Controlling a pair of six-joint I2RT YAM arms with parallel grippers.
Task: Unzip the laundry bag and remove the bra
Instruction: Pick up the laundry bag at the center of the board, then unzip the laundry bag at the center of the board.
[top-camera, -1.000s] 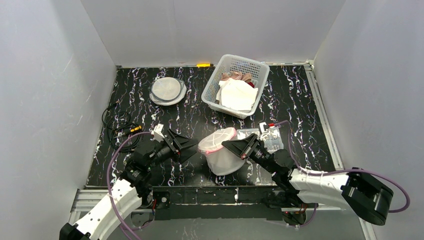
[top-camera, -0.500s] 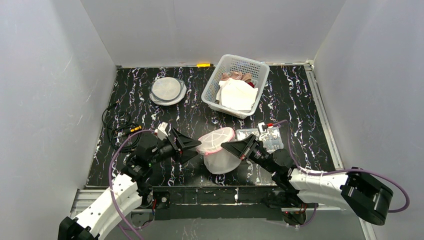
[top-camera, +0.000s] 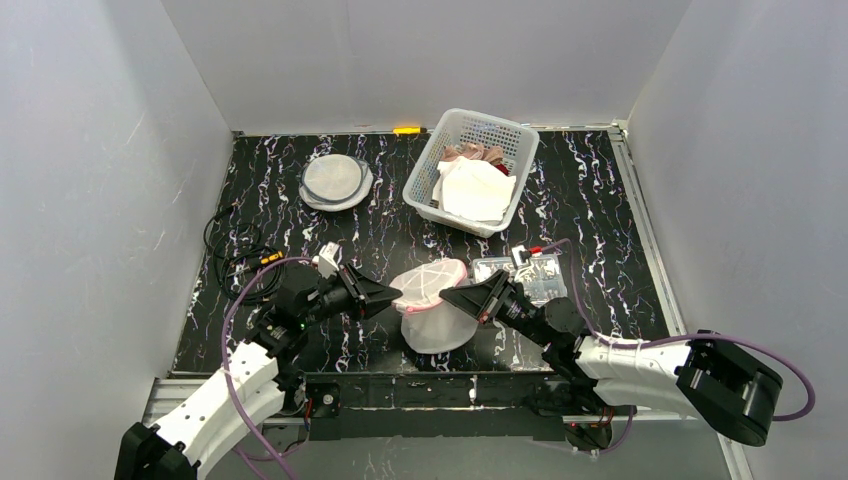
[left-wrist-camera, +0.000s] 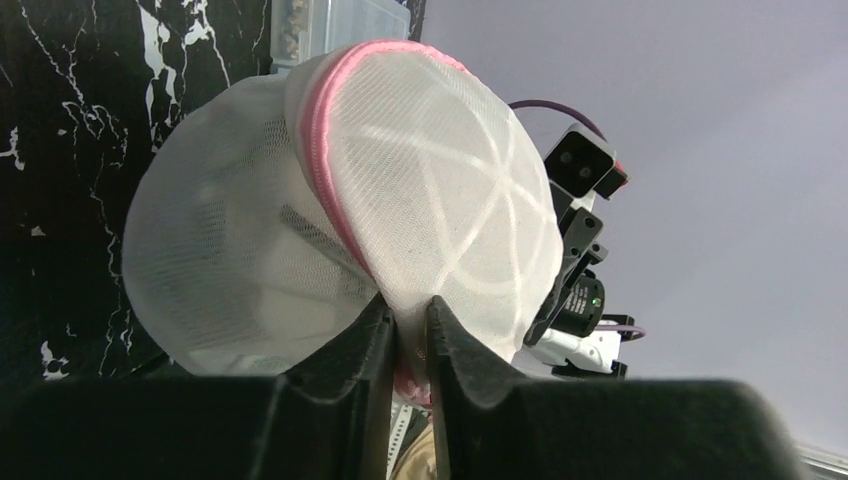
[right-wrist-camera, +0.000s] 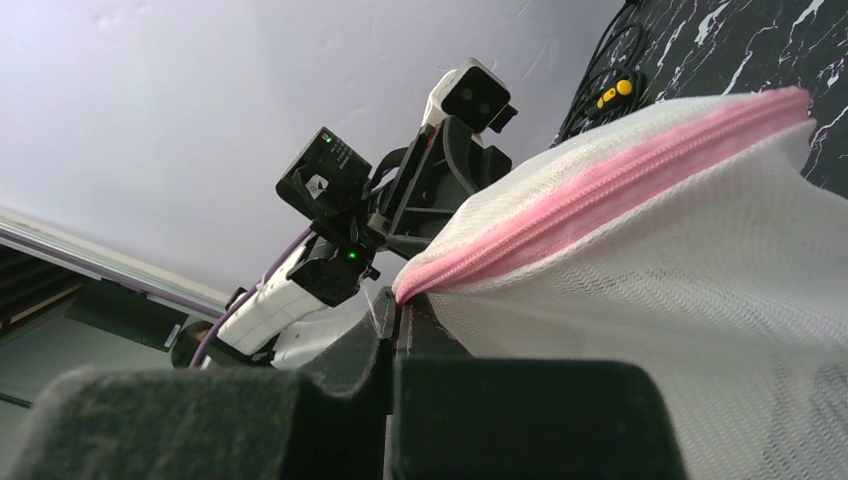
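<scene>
The white mesh laundry bag (top-camera: 432, 312) with a pink zipper (top-camera: 430, 296) hangs between both grippers near the table's front edge. My left gripper (top-camera: 397, 293) is shut on the bag's left rim; in the left wrist view its fingers (left-wrist-camera: 372, 335) pinch white mesh (left-wrist-camera: 430, 200) just beside the pink zipper (left-wrist-camera: 325, 165). My right gripper (top-camera: 449, 292) is shut on the bag's right side; in the right wrist view (right-wrist-camera: 400, 312) it grips the end of the pink zipper (right-wrist-camera: 620, 170). The zipper looks closed. The bra is hidden inside the bag.
A white basket (top-camera: 421, 188) holding cloths stands at the back centre. A flat round mesh bag (top-camera: 337, 180) lies back left. A clear plastic box (top-camera: 528, 272) sits right of the bag. Black cables (top-camera: 235, 252) lie at the left edge.
My left gripper closed from wide open onto the bag's mesh rim. The bag's top tilted and flattened slightly. The right gripper kept its grip.
</scene>
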